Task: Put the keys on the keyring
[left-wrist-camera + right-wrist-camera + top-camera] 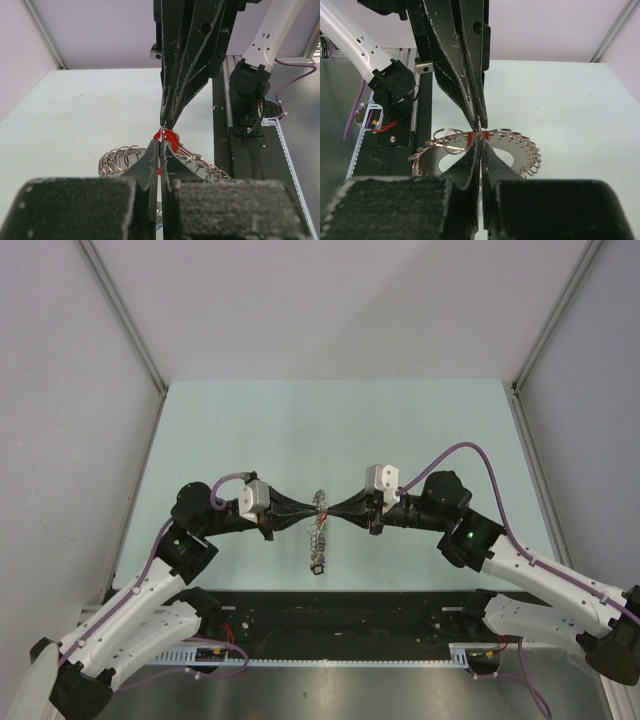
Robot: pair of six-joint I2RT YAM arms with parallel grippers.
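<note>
The keyring (319, 540) hangs above the table's middle, edge-on from above. In the right wrist view it is a grey disc (520, 150) fringed with small silver rings. The key's red tag (170, 136) sits at the disc's rim (472, 136), right where both grippers' tips meet. My left gripper (161, 142) comes in from the left (312, 512) and is shut, with red showing between its fingers. My right gripper (480, 141) comes from the right (332, 511) and is shut over the ring's rim. The key's blade is hidden.
The pale green table (300, 430) lies under the ring. A black rail (330, 615) runs along the near edge between the arm bases. Grey walls with metal posts close in the left, right and back sides.
</note>
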